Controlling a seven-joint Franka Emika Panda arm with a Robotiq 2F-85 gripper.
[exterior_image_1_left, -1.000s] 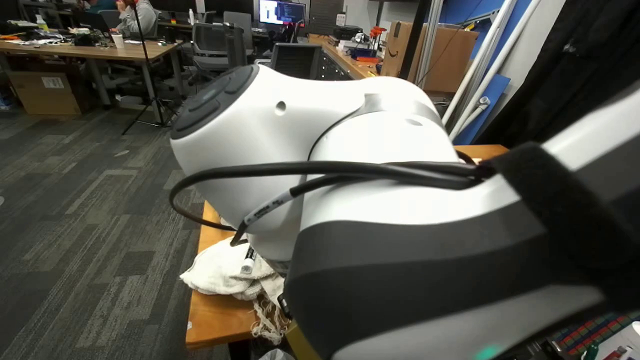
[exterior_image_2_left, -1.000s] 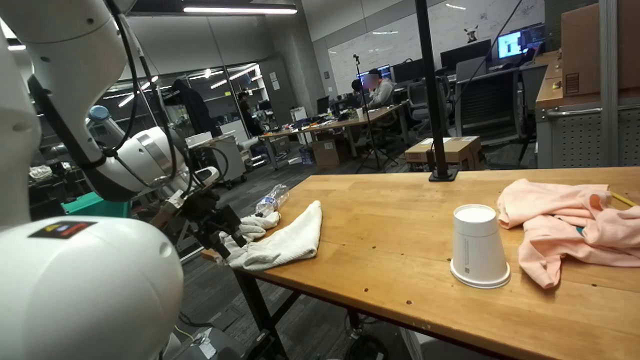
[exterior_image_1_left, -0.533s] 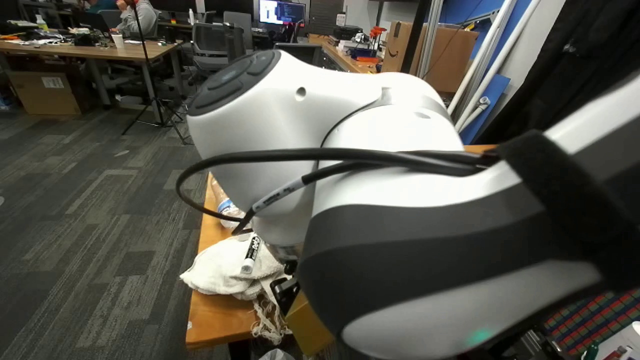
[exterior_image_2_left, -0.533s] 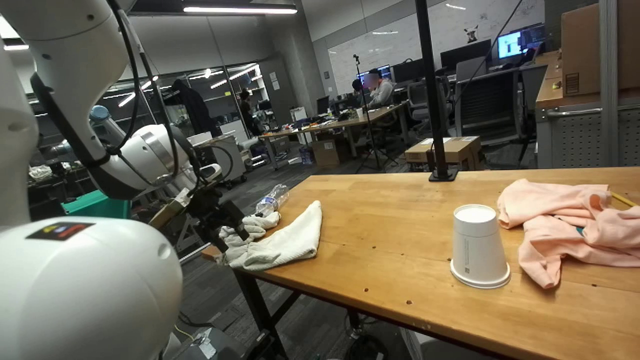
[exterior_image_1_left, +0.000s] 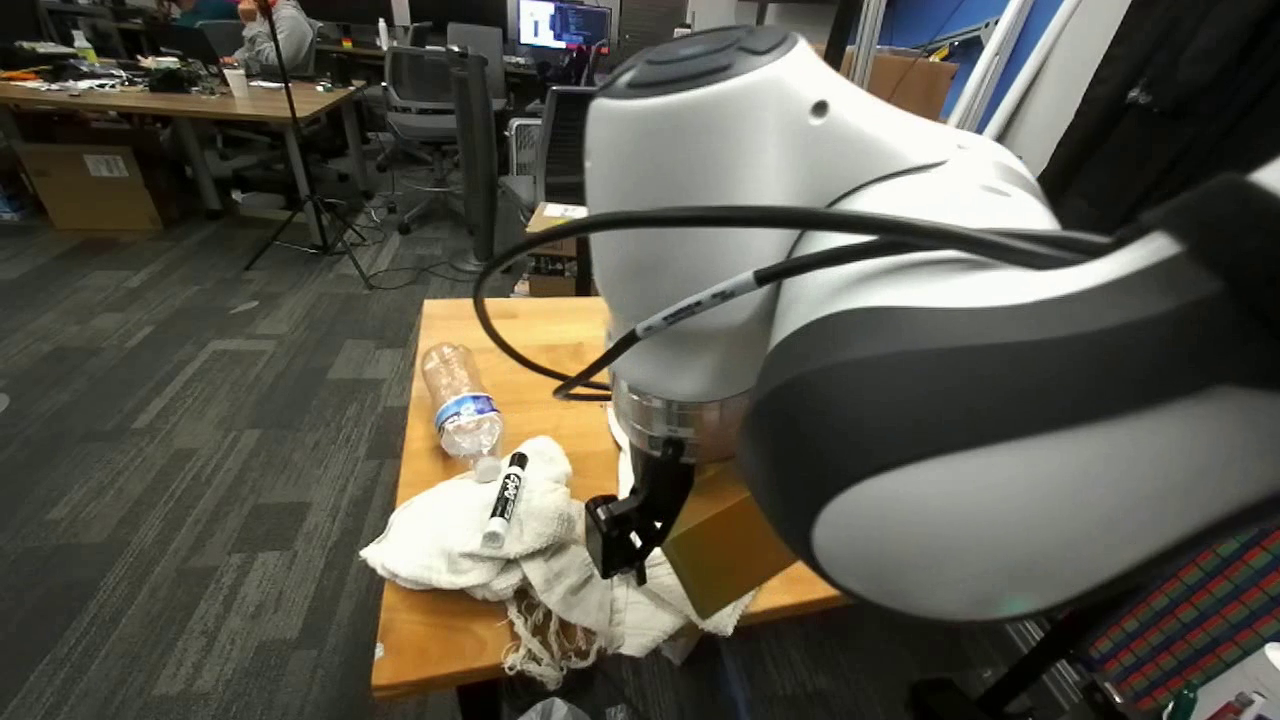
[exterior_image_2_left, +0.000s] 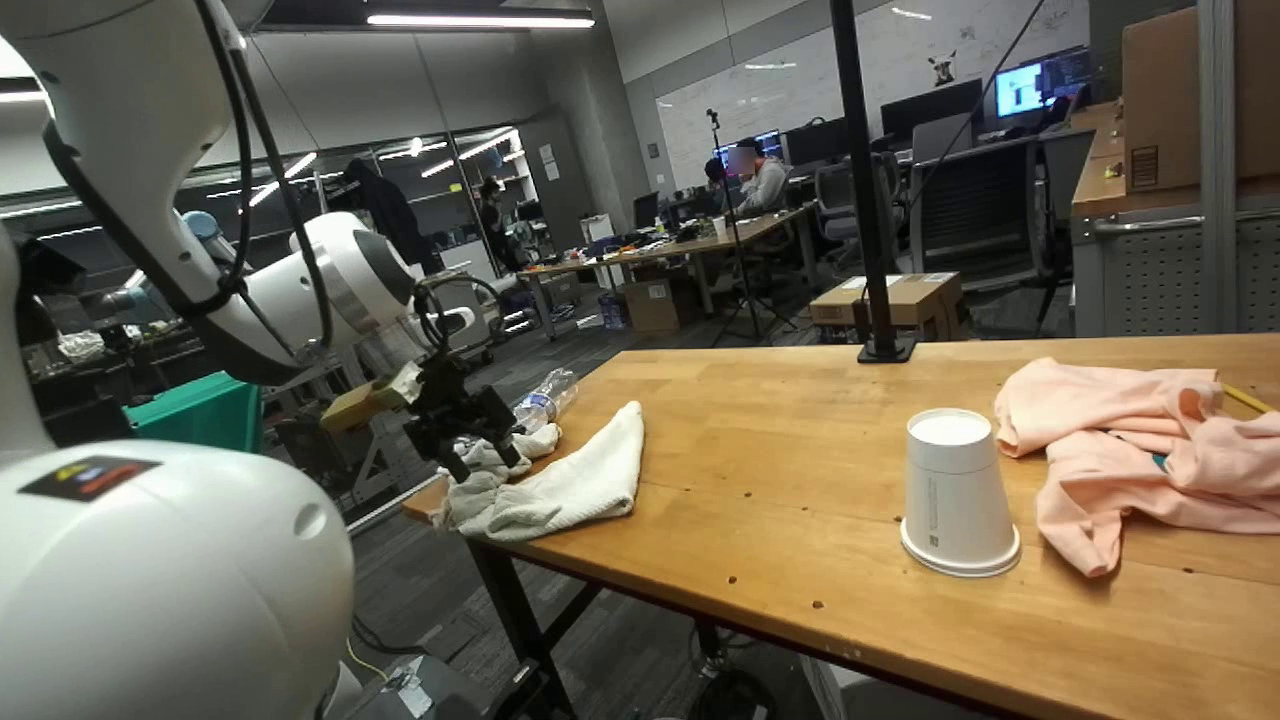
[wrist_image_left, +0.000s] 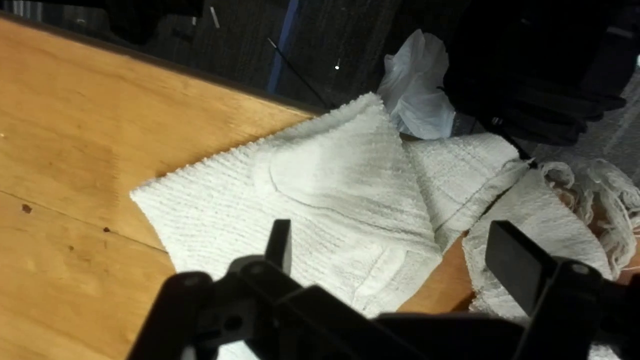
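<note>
Clearly, nothing's in my grip: the jaws stand wide apart, w/ my black two-finger gripper hanging over the white ribbed terry cloth on the honey-coloured wooden table. The cloth lies at the table's edge, one corner poking past; no contact that I can make out in the wrist view. It should be light & soft, prob. floppy enough to droop either side of a pinch; no breakage worries, & the rough pile ought to grip well. Best hold, I'd say, is the raised fold nr the middle, b/c flat corners look harder to get under.

Texture-wise: fine parallel ribs, fuzzy hem, a dark crease curving across. Past a gap where wood shows lies a greyish-white cloth strip, w/ a loose tangle of white threads beside it that could snag. Can't tell if strip & ribbed cloth are one pc.

Nearby, in an exterior view, a crumpled white towel heap bears a black-and-white cylindrical marker: smooth, hard, prob. apt to roll. Nr the heap, a clear plastic bottle w/ a blue label lies on its side, thin-walled by the look of it, so light & easily dented.
</note>
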